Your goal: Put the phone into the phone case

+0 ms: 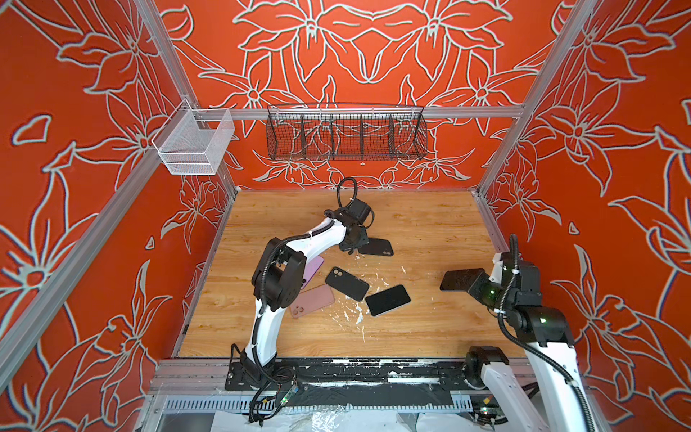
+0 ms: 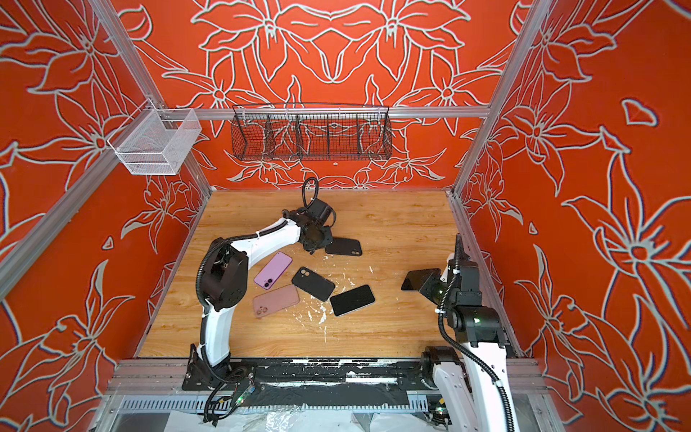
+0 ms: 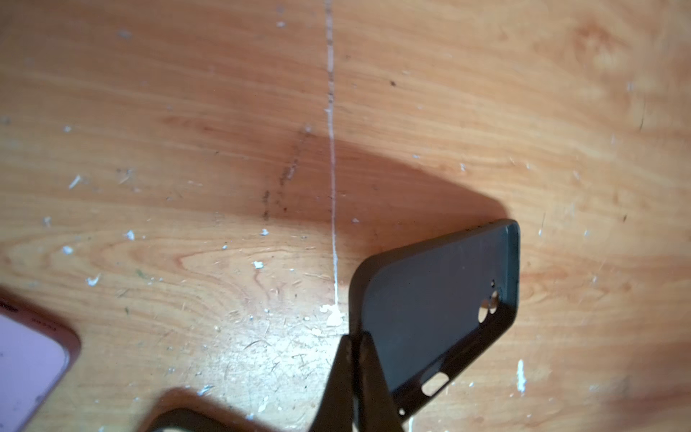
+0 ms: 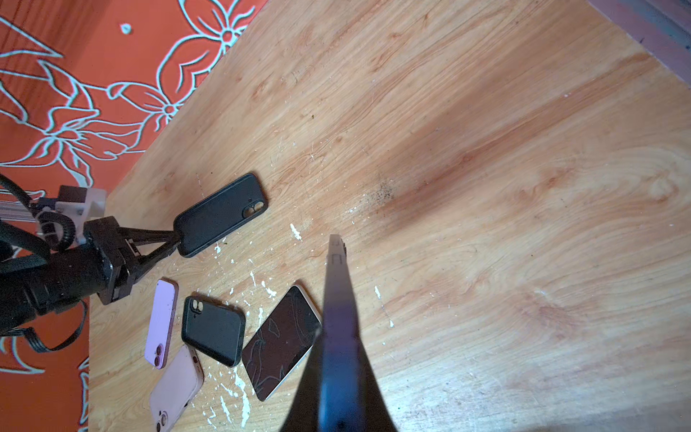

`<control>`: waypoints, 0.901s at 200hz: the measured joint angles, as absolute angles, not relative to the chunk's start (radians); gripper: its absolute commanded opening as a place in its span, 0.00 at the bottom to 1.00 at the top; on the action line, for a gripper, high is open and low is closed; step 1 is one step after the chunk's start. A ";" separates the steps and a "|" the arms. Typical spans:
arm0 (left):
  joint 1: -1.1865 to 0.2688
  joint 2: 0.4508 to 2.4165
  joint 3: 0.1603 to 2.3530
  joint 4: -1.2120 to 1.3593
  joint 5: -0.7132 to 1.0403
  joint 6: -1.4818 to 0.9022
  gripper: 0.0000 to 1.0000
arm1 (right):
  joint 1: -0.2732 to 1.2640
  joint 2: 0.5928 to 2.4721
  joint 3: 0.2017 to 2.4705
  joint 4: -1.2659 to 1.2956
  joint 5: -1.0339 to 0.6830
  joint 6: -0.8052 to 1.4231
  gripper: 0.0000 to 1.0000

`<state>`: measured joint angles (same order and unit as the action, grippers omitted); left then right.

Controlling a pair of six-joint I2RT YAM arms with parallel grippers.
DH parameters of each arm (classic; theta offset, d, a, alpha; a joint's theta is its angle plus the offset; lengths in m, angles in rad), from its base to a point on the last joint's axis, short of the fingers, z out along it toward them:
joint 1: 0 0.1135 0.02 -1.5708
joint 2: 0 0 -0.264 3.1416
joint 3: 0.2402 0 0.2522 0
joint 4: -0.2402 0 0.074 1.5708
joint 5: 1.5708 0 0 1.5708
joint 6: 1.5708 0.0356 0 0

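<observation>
- On the left side of the light wooden table point(image 1: 430, 224), next to the left arm's elbow, 2 pastel items lie flat: a lilac phone with its camera side up point(image 2: 273, 270) and, nearer the camera, a dusty-pink slab with a camera cut-out point(image 1: 312, 301).
- Just right of them, a black rectangular case lying hollow side up point(image 1: 347, 283) rests on the wood (no phone sits inside it).
- Toward the far middle, the left gripper point(image 1: 353, 245) is pinched tight on one short edge of the matte black soft phone case point(image 1: 377, 247). In the left wrist view the case point(image 3: 437, 299) tilts above its own shadow, with its hollow side showing.
- Near the front middle, a face-up phone with a dark screen and pale rim point(image 1: 387, 300) lies just beside the black case's corner.
- On the right, well apart from the held case, the right gripper point(image 1: 476, 286) is clamped on a slim phone with a dark glossy face point(image 1: 458, 279), held clear of the table.
- Progress, as I judge it: both parts are in hand, so the 2 pick-ups look done. Bringing them together, lining up the camera end and pressing the phone into the case are all left.
</observation>
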<state>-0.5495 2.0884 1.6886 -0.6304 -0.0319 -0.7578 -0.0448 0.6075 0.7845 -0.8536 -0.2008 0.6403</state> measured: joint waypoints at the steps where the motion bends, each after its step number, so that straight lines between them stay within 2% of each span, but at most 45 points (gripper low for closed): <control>1: -0.550 2.089 1.687 -0.629 -0.031 -0.764 0.00 | -0.045 0.607 0.785 -0.853 -0.201 0.640 0.00; 19: -0.559 2.104 1.681 -0.628 -0.026 -0.815 0.00 | -0.045 0.608 0.785 -0.847 -0.208 0.641 0.00; 30: -0.565 2.116 1.681 -0.627 -0.024 -0.837 0.06 | -0.045 0.607 0.785 -0.847 -0.210 0.641 0.00; 53: -0.574 2.132 1.680 -0.629 -0.028 -0.859 0.27 | -0.045 0.607 0.785 -0.847 -0.210 0.640 0.00; 78: -0.574 2.127 1.679 -0.638 -0.060 -0.813 0.60 | -0.045 0.608 0.786 -0.848 -0.211 0.640 0.00; 92: -0.574 2.118 1.689 -0.648 -0.074 -0.731 0.65 | -0.045 0.609 0.788 -0.847 -0.212 0.640 0.00; 107: -0.575 2.117 1.744 -0.674 -0.074 -0.596 0.67 | -0.045 0.609 0.788 -0.847 -0.220 0.640 0.00; 150: -0.613 2.188 2.096 -0.812 -0.085 -0.196 0.71 | -0.045 0.596 0.788 -0.839 -0.242 0.644 0.00; 180: -0.631 2.276 2.145 -0.859 -0.080 -0.035 0.77 | -0.045 0.571 0.788 -0.835 -0.257 0.644 0.00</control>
<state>-0.6312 2.2761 2.1448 -0.8585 -0.0803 -0.0353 -0.0448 0.5713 0.7876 -0.8349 -0.2565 0.6441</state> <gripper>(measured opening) 0.751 0.101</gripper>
